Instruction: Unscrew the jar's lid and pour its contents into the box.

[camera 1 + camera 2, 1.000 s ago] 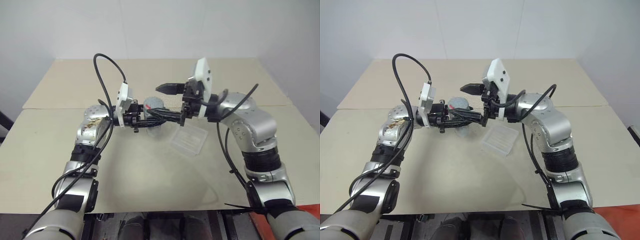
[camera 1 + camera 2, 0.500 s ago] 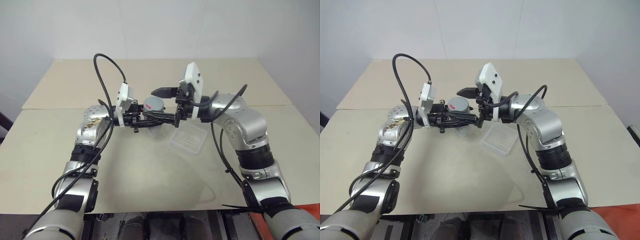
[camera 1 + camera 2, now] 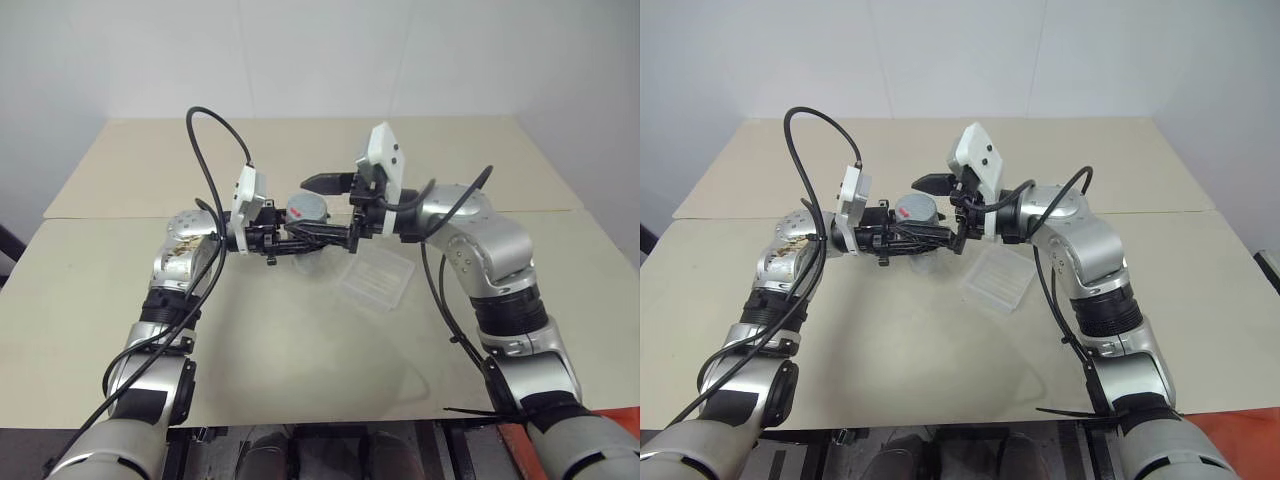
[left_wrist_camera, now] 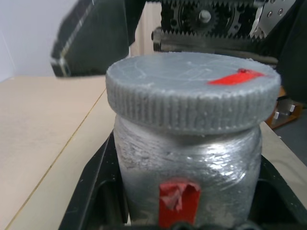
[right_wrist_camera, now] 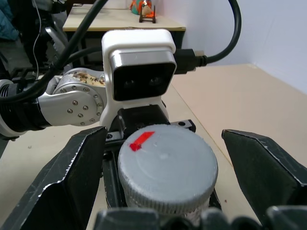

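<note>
- My left pincer (image 3: 318,238) was closed tight on the body of the jar (image 4: 188,177) and held it upright in the air, above the middle of the table (image 3: 300,340), a little towards the far edge.
- The lid (image 5: 167,167) was still on the jar, fully seated as far as I could see, with a red mark on its top.
- What had changed: over the last second my right pincer (image 5: 168,158) had come in from the right side towards the jar. Earlier it stood beside and a bit above the lid; now its two fingers (image 5: 72,177) stood wide open, one on each side of the lid (with a clear gap on both sides, so no contact yet).
- My left arm had not moved in that time, so the jar was kept steady for the approach.
- The box (image 3: 377,278) lay flat on the table just to the right of the jar and below my right pincer, nearer to the front edge than the jar. I could not see anything inside it.
- My judgement: the reaching was finished and the unscrewing had not begun. The next move would be to close the right fingers on the ribbed rim of the lid and turn, while the left pincer resisted the twist.
- A possible risk was that the jar turns inside my left grip.
</note>
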`<state>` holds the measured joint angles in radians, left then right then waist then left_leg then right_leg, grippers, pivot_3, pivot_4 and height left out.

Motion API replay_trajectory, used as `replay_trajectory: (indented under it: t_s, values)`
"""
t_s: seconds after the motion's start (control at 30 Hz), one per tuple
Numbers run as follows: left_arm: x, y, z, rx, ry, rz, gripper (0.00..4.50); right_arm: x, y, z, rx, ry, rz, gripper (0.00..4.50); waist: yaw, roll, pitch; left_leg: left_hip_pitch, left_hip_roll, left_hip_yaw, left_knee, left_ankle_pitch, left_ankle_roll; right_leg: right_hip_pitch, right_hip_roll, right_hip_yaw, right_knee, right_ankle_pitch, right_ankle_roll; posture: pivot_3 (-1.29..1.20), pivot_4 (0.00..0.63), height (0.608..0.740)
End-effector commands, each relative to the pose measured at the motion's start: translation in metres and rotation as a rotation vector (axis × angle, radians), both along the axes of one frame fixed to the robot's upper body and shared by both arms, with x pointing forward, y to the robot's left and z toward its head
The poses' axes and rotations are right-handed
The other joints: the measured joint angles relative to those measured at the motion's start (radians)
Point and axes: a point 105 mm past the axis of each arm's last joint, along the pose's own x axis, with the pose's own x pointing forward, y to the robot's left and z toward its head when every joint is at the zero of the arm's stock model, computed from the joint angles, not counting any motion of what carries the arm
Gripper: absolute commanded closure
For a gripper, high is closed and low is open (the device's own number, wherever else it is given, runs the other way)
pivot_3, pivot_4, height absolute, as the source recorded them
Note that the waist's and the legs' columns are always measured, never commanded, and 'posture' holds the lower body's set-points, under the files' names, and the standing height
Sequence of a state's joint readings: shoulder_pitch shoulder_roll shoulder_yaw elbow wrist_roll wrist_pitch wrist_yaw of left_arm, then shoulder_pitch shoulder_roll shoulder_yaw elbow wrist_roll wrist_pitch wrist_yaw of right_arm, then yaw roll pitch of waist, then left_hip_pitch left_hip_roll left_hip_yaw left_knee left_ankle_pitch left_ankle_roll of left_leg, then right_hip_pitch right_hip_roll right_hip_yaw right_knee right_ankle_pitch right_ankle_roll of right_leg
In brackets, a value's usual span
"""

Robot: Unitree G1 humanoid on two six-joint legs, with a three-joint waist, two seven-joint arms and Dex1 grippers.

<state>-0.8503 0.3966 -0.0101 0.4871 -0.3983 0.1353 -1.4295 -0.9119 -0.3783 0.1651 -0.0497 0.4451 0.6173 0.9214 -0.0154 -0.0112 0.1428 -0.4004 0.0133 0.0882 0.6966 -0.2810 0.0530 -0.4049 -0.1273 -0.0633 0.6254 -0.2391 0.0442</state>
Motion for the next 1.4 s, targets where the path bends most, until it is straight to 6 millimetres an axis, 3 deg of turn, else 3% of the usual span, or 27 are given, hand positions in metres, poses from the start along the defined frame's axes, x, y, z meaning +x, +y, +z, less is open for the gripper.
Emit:
replay_trajectory:
  t_s: [0.03, 0.23, 0.33, 0.43, 0.47, 0.73, 0.93, 1.23, 1.33, 1.4]
  values:
    - [-0.002, 0.001, 0.014, -0.017, -0.059, -0.006, 2.38, -0.005, 0.001, 0.015, 0.017, -0.059, 0.019, 0.04, 0.000, 0.000, 0.000, 0.000, 0.000, 0.000, 0.000, 0.000, 0.000, 0.000, 0.000, 0.000, 0.000, 0.000, 0.000, 0.00, 0.150, 0.740]
    - [-0.003, 0.002, 0.013, -0.017, -0.058, -0.004, 2.38, -0.005, 0.001, 0.013, 0.012, -0.050, 0.026, 0.04, 0.000, 0.000, 0.000, 0.000, 0.000, 0.000, 0.000, 0.000, 0.000, 0.000, 0.000, 0.000, 0.000, 0.000, 0.000, 0.00, 0.150, 0.740]
    - [-0.003, 0.002, 0.013, -0.016, -0.058, -0.003, 2.38, -0.005, 0.001, 0.013, 0.012, -0.050, 0.027, 0.62, 0.000, 0.000, 0.000, 0.000, 0.000, 0.000, 0.000, 0.000, 0.000, 0.000, 0.000, 0.000, 0.000, 0.000, 0.000, 0.00, 0.150, 0.740]
    - [-0.003, 0.003, 0.013, -0.016, -0.056, -0.003, 2.38, -0.005, 0.002, 0.013, 0.015, -0.048, 0.027, 1.64, 0.000, 0.000, 0.000, 0.000, 0.000, 0.000, 0.000, 0.000, 0.000, 0.000, 0.000, 0.000, 0.000, 0.000, 0.000, 0.00, 0.150, 0.740]
    - [-0.003, 0.003, 0.013, -0.015, -0.057, -0.002, 2.38, -0.005, 0.002, 0.013, 0.015, -0.048, 0.027, 1.77, 0.000, 0.000, 0.000, 0.000, 0.000, 0.000, 0.000, 0.000, 0.000, 0.000, 0.000, 0.000, 0.000, 0.000, 0.000, 0.00, 0.150, 0.740]
    - [-0.004, 0.002, 0.010, -0.008, -0.049, -0.011, 2.38, -0.003, 0.000, 0.014, 0.012, -0.051, 0.016, 1.77, 0.000, 0.000, 0.000, 0.000, 0.000, 0.000, 0.000, 0.000, 0.000, 0.000, 0.000, 0.000, 0.000, 0.000, 0.000, 0.00, 0.150, 0.740]
    - [-0.012, 0.001, -0.007, 0.035, -0.027, -0.040, 2.38, 0.003, -0.014, 0.034, 0.032, -0.065, -0.005, 1.77, -0.001, 0.000, 0.000, 0.000, 0.000, 0.000, 0.000, 0.000, 0.000, 0.000, 0.000, 0.000, 0.000, 0.000, 0.000, 0.00, 0.150, 0.740]
    - [-0.014, -0.001, -0.009, 0.014, -0.012, -0.041, 2.38, 0.009, -0.032, 0.051, 0.065, -0.068, -0.049, 1.77, 0.000, 0.000, 0.000, 0.000, 0.000, 0.000, 0.000, 0.000, 0.000, 0.000, 0.000, 0.000, 0.000, 0.000, 0.000, 0.00, 0.150, 0.740]
    - [-0.011, -0.001, -0.004, 0.003, -0.025, -0.022, 2.38, 0.015, -0.050, 0.050, 0.082, -0.070, -0.120, 1.77, 0.000, 0.000, 0.000, 0.000, 0.000, 0.000, 0.000, 0.000, 0.000, 0.000, 0.000, 0.000, 0.000, 0.000, 0.000, 0.00, 0.150, 0.740]
    - [-0.007, 0.002, 0.000, -0.005, -0.041, 0.001, 2.38, 0.021, -0.073, 0.041, 0.087, -0.076, -0.207, 1.77, 0.007, 0.000, 0.000, 0.000, 0.000, 0.000, 0.000, 0.000, 0.000, 0.000, 0.000, 0.000, 0.000, 0.000, 0.000, 0.00, 0.150, 0.740]
